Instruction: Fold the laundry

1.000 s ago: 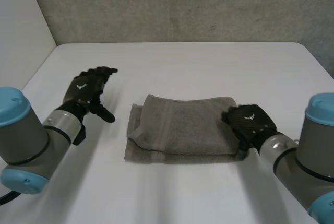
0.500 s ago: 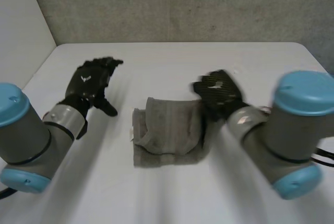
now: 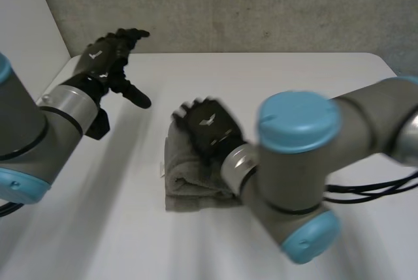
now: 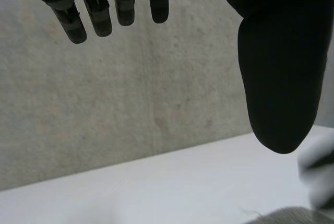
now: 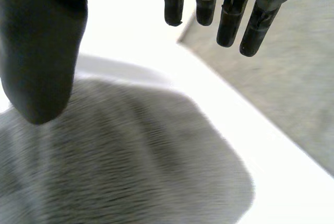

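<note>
Now your right hand (image 3: 208,126) hangs loose-fingered over folded grey towel (image 3: 189,182); left hand (image 3: 108,55) splayed, empty, near far-left corner of white table (image 3: 294,74).

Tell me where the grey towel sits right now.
In the head view the grey towel lies folded near the middle of the white table, under the open right robot hand. The left robot hand hangs apart near the far left corner.

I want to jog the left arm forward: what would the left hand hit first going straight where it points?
Probably the wall: the open left hand points at it above the table, nothing in between. Depth is unclear.
</note>
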`<state>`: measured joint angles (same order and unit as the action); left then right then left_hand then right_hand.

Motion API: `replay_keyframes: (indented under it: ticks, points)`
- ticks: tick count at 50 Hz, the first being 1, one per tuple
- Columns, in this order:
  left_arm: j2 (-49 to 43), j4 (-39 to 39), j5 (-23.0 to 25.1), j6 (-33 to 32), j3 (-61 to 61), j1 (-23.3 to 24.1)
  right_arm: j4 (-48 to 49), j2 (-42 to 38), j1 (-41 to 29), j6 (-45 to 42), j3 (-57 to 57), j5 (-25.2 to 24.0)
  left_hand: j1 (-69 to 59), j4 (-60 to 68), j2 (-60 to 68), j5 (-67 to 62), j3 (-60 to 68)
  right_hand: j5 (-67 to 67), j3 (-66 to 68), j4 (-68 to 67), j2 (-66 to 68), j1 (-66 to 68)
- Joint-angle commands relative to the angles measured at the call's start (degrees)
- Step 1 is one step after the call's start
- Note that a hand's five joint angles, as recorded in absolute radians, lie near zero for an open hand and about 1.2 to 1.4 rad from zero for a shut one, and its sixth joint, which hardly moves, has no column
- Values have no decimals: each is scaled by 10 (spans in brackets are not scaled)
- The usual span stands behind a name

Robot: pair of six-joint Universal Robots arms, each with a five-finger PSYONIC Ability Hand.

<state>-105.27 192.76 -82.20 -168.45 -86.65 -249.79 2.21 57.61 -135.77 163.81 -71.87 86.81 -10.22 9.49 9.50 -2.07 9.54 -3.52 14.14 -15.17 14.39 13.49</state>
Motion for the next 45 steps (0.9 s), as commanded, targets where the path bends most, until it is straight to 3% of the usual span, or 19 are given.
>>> replay_keyframes:
  ticks: [1, 11, 20, 24, 32, 37, 42, 45]
  points:
    - [-36, 1, -1, -1, 11, 24, 61, 89, 86, 87, -98, -1, 2, 5, 5, 21, 5, 35, -41, 52, -44, -35]
    - [-121, 3, -2, -7, 11, 78, 68, 32, 129, 155, -117, -59, 2, 5, 5, 21, 5, 35, -41, 52, -44, -35]
    - [-201, 5, -2, -10, 4, 82, 61, -69, 133, 161, -91, -67, 2, 5, 5, 21, 5, 35, -41, 52, -44, -35]
    - [-200, 4, -2, -10, -3, 82, 59, -67, 133, 159, -86, -64, 2, 5, 5, 21, 5, 35, -41, 52, -44, -35]
    - [-114, -20, 0, -14, -1, 79, 51, 44, 152, 163, -89, -59, 2, 5, 5, 21, 5, 35, -41, 52, -44, -35]
    - [-35, -106, 1, -53, 26, 74, 11, 123, 164, 159, -77, -47, 2, 5, 5, 21, 5, 35, -41, 52, -44, -35]
    - [41, -230, -15, -103, 88, 43, -89, 173, 183, 155, -14, 24, 2, 5, 5, 21, 5, 35, -41, 52, -44, -35]
    - [55, -252, -26, -103, 104, 29, -110, 182, 192, 153, -1, 35, 2, 5, 5, 21, 5, 35, -41, 52, -44, -35]
